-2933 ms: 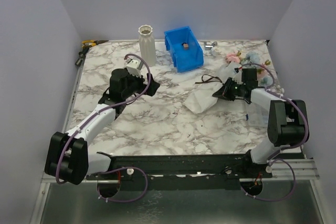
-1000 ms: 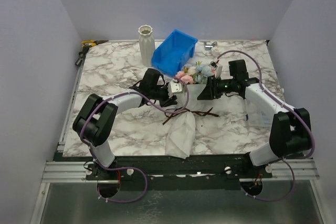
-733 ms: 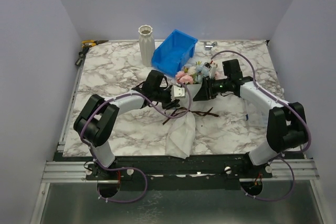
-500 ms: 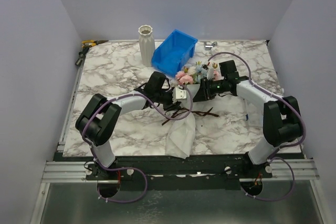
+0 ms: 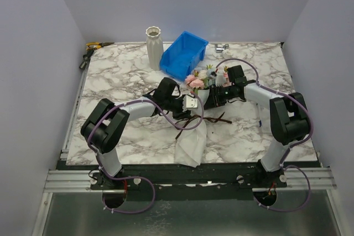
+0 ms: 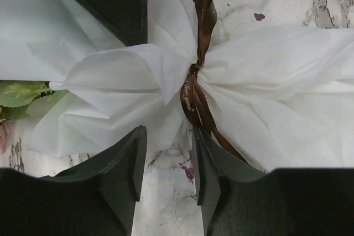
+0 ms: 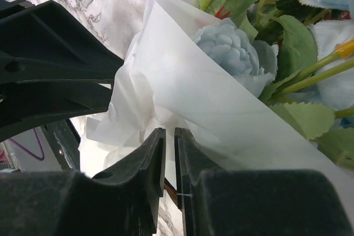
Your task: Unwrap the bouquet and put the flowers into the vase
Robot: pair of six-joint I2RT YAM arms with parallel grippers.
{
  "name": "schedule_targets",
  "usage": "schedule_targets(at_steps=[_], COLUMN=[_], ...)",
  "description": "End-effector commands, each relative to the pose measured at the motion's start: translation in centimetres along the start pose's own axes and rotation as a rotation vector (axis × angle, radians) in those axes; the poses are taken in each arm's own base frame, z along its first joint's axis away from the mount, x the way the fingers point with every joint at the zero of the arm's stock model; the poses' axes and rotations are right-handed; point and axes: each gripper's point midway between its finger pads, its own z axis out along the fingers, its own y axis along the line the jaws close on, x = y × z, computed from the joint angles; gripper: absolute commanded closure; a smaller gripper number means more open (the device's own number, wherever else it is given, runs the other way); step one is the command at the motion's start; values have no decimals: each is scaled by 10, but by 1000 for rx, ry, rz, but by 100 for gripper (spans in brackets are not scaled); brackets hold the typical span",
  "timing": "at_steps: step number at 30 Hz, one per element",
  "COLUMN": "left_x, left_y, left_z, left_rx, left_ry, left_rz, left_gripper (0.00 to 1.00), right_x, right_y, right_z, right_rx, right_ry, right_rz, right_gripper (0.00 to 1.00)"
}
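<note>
Bouquet [image 5: 192,131] flat on worktop [image 5: 121,75] just in front of blue bin [image 5: 184,53], flowers [image 5: 200,77] toward bin; vase [image 5: 154,47] upright beside bin. Brown ribbon [image 6: 193,89] knotted round paper [image 7: 182,87] waist. Left gripper [image 6: 167,136] jaws parted near knot, empty. Right gripper [image 7: 170,134] jaws nearly together at paper fold, pinch unclear. Best: catch ribbon tail alone, pull gently.
</note>
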Motion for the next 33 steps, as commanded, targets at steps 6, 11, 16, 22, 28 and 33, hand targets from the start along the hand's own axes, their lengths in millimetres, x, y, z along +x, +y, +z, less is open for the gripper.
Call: schedule_targets(at_steps=[6,11,16,22,28,33], left_x=[-5,-6,-3,0,-1,0], left_y=[-26,-29,-18,-4,7,11], left_z=[-15,-11,1,11,21,21], left_rx=[67,91,79,28,-42,-100], left_ry=[6,2,15,22,22,30], left_rz=[28,-19,-56,-53,-49,-78], left_gripper=[54,53,55,61,64,72], right_x=[-5,-5,-6,-5,-2,3], right_y=[-10,-9,-9,-11,-14,-21], right_z=[4,4,4,6,11,18], right_rx=[41,34,35,36,33,52], right_ry=[-7,-7,-7,-6,1,14], right_rz=[-31,-28,-28,-23,-11,-6], right_gripper=[79,80,80,80,81,82])
